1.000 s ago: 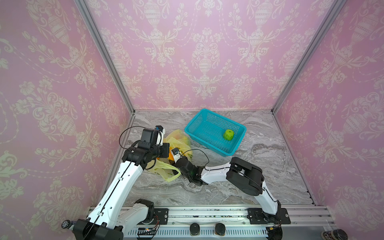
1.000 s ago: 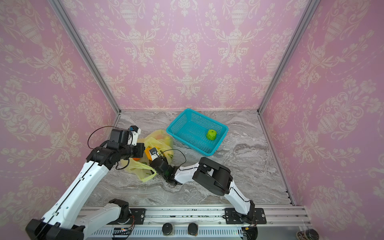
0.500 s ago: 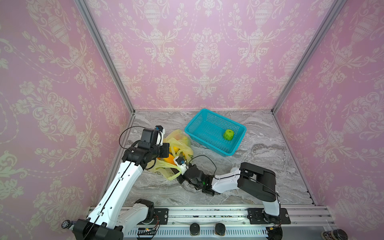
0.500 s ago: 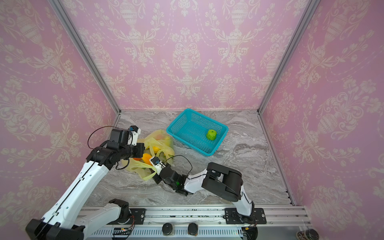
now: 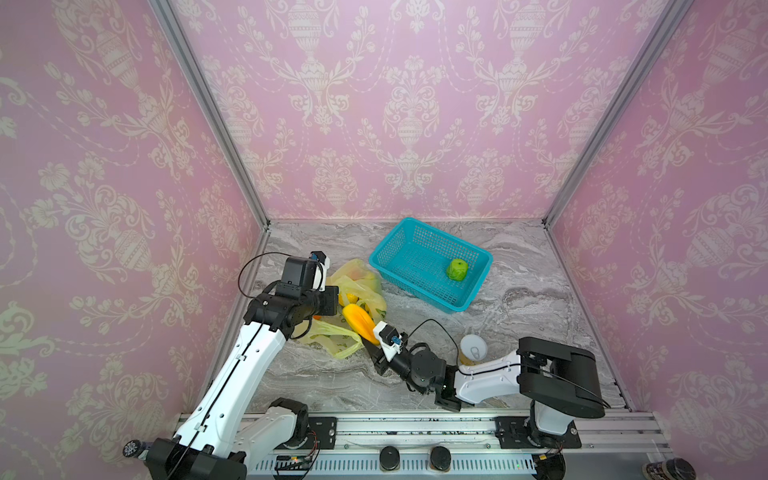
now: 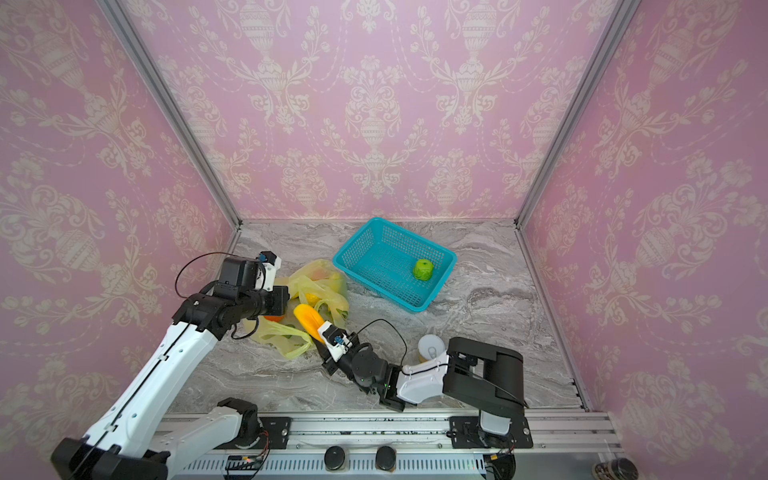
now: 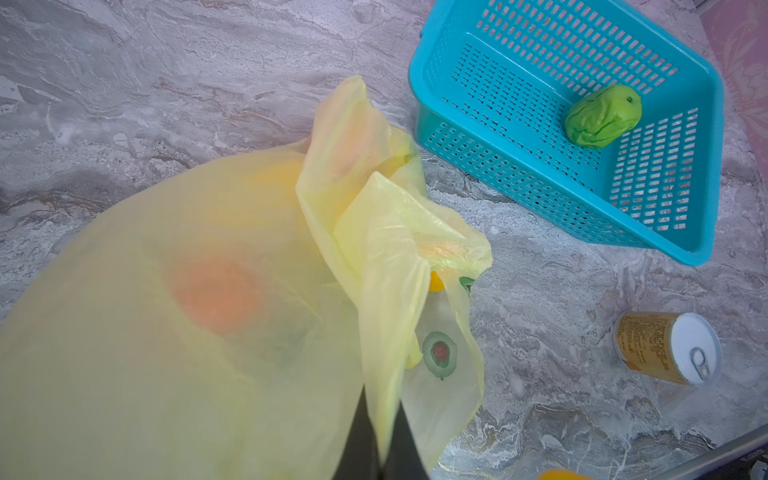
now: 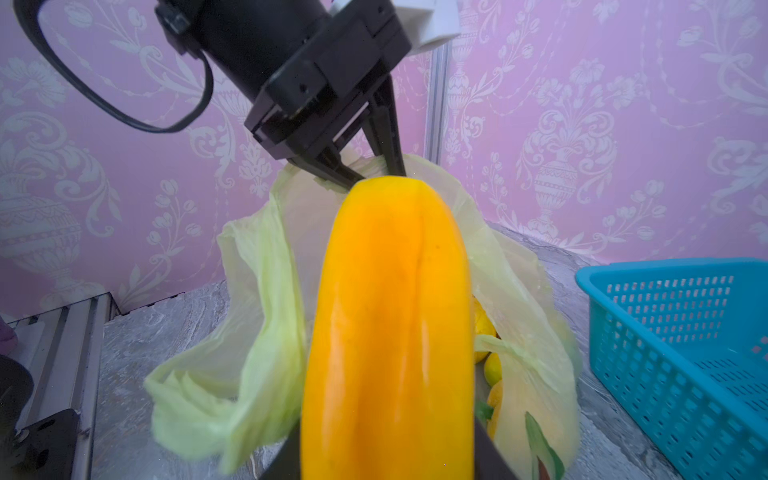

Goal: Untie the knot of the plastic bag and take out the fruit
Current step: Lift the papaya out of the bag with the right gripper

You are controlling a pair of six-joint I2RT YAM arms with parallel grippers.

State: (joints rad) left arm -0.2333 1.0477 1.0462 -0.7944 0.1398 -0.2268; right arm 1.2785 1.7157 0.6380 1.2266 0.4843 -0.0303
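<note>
My right gripper (image 8: pixel 386 455) is clamped on the near end of the long yellow fruit (image 8: pixel 390 311). Its far end lies at the mouth of the plastic bag (image 7: pixel 187 311), and it points toward eleven o'clock in both top views. My left gripper (image 7: pixel 381 415) is pinched tight on a fold of the bag's rim, lifting the mouth open. I'd draw the fruit straight along its own length, low and slow, so the thin film neither clings nor drags other pieces out. Then I'd swing toward one o'clock and set it in the basket (image 5: pixel 415 289) beside the green fruit (image 5: pixel 457 269), clear of the can (image 5: pixel 473 347) at my three o'clock.
</note>
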